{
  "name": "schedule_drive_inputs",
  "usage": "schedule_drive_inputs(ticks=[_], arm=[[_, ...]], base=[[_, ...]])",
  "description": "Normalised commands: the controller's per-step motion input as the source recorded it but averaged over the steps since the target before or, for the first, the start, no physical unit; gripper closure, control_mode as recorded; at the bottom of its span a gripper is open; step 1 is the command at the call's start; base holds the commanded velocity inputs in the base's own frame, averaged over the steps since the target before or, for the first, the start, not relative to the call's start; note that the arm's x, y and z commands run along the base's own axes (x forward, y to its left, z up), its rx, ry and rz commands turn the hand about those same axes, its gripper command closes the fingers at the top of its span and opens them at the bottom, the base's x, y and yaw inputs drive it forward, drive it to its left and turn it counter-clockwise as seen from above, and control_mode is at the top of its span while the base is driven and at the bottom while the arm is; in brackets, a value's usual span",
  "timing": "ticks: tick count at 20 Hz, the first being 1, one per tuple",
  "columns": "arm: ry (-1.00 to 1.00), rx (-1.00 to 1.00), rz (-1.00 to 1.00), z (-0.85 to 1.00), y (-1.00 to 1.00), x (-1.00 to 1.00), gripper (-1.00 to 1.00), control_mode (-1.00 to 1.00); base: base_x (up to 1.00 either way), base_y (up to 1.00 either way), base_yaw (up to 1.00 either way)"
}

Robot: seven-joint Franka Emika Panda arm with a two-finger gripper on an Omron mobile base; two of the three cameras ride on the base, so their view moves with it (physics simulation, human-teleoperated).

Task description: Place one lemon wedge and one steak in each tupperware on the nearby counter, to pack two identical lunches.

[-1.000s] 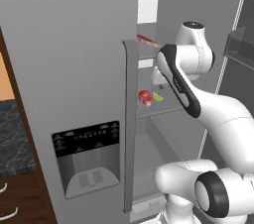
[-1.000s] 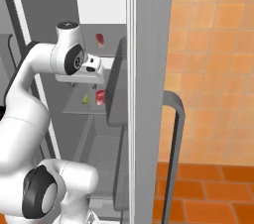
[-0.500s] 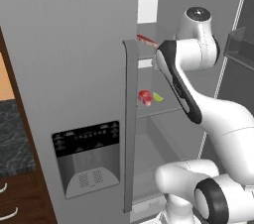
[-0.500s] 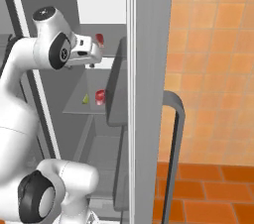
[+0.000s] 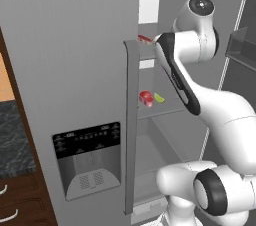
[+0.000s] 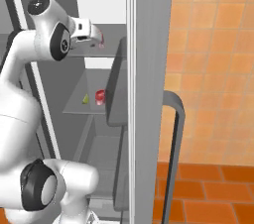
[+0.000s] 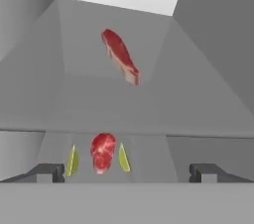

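Note:
My gripper [image 7: 128,173] is open with nothing between its fingers, reaching into the open fridge at the height of the upper shelf. One steak [image 7: 120,57] lies on that shelf ahead of the fingertips; it also shows as a red steak [image 6: 101,39] just past my hand [image 6: 88,33] and as a red edge of steak [image 5: 145,38]. On the shelf below lie a second steak [image 7: 102,151] and two lemon wedges [image 7: 72,160] [image 7: 123,157], one on each side of it. That lower steak [image 5: 146,98] sits beside a lemon wedge [image 5: 159,98]. The tupperware is out of view.
The grey fridge door [image 5: 90,70] with its dispenser panel [image 5: 88,155] and long handle [image 5: 131,120] stands left of my arm. The counter [image 5: 10,140] with dark drawers is at far left. The other door [image 6: 149,94] and an orange tiled wall [image 6: 213,69] are on the right.
My arm has risen, and the hand has moved up from between the shelves to the upper shelf, closer to the steak there. The gripper stays open.

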Motion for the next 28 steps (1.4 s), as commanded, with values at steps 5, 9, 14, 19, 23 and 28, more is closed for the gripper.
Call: schedule_drive_inputs(ticks=[5,9,14,19,23,28], arm=[[0.07,0.14,0.08,0.01,-0.01,0.98,-1.0,-1.0],[0.05,0.0,0.0,-0.03,-0.02,0.83,-1.0,-1.0],[0.06,0.0,0.02,-0.25,-0.07,1.0,-1.0,-1.0],[0.15,0.0,0.0,-0.18,0.0,0.91,-1.0,-1.0],[0.06,0.0,0.0,-0.06,0.03,0.39,-1.0,-1.0],[0.0,0.0,0.0,-0.23,0.02,0.07,-1.0,-1.0]], base=[[0.0,0.0,0.0],[0.0,0.0,0.0],[0.0,0.0,0.0],[0.0,0.0,0.0],[0.0,0.0,0.0],[0.0,0.0,0.0]])
